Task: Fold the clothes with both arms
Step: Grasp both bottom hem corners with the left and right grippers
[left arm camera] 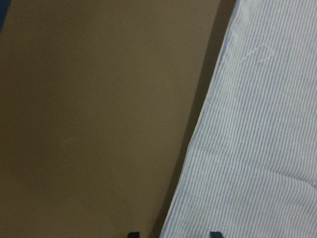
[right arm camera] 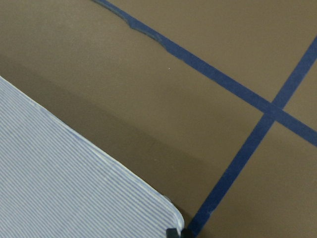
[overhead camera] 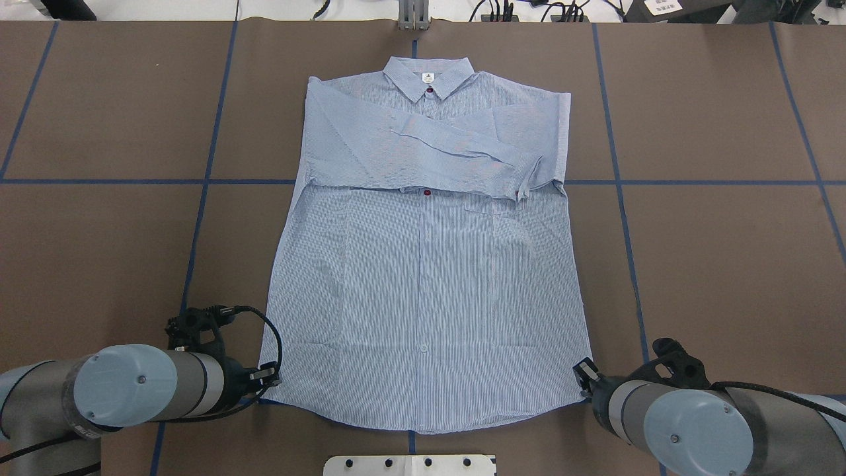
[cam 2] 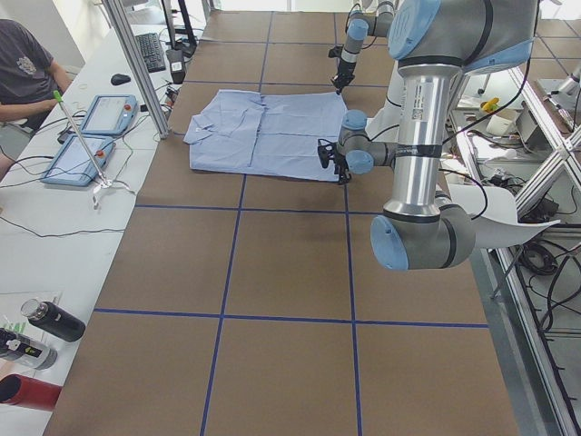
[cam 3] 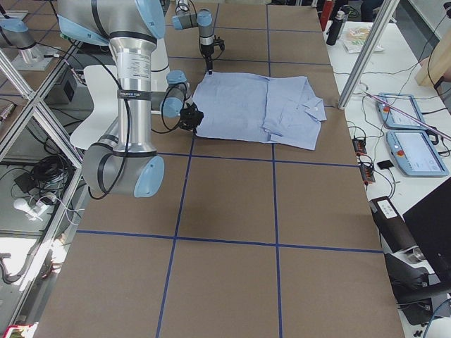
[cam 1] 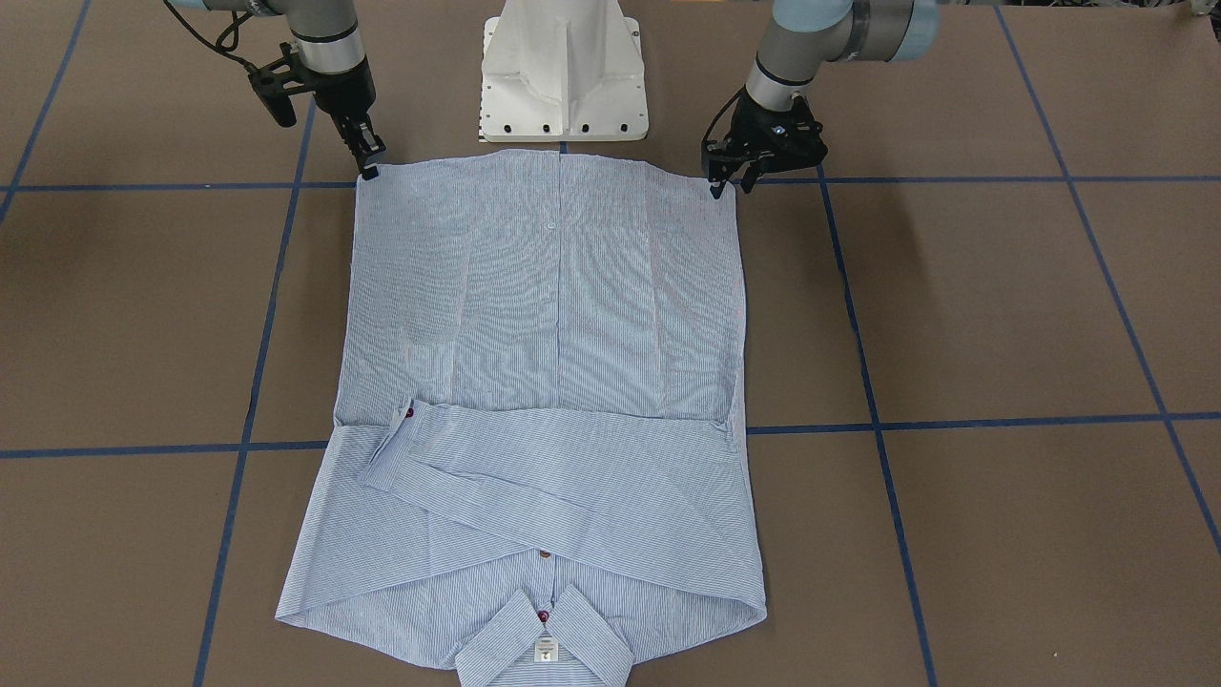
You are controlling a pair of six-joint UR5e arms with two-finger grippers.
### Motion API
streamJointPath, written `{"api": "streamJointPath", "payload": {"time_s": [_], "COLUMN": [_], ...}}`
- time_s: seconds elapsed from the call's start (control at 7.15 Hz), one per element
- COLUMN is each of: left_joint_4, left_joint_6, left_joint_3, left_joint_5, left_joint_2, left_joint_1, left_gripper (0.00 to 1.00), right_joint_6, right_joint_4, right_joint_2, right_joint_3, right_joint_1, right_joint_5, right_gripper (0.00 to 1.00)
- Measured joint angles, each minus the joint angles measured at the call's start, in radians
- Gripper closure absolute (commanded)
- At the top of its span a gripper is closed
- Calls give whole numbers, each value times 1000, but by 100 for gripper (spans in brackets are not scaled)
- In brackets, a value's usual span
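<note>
The light blue striped shirt (overhead camera: 423,277) lies flat, front up, on the brown table. Its collar (cam 1: 544,639) is at the far side from the robot and both sleeves are folded across the chest. My left gripper (overhead camera: 269,378) is at the hem's left corner. In the left wrist view its fingertips (left arm camera: 132,234) stand apart on either side of the shirt's edge (left arm camera: 198,148), so it is open. My right gripper (cam 1: 368,170) is at the other hem corner, and its closed tips (right arm camera: 176,232) meet the rounded corner of the cloth (right arm camera: 168,213).
The white base pedestal (cam 1: 563,86) stands just behind the hem. Blue tape lines (cam 1: 954,420) grid the table. A side bench holds tablets (cam 2: 91,136) and bottles (cam 2: 45,322), and a seated person (cam 2: 23,68) is beside it. Brown table lies on both sides of the shirt.
</note>
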Motion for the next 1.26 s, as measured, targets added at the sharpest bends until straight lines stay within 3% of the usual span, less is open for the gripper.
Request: {"api": "streamJointPath", "payload": {"time_s": [0.14,0.28,0.84,1.26], "left_joint_4": [0,0,2,41], "left_joint_6": [0,0,-2,-26], "left_joint_3": [0,0,-20,-129], "left_joint_5": [-1,-1,-5,-19], "left_joint_2": [-1,-2,0,19], "left_joint_1": [1,1,0,0], "left_gripper": [88,100,100,100], "right_joint_6": [0,0,0,0], "right_joint_4": [0,0,1,1], "right_joint_2": [-2,-3,-8,-16], "right_joint_3": [2,3,5,41], "right_joint_1": [0,0,4,9], "right_joint_5": [2,2,6,14], "right_gripper": [100,100,100,100]}}
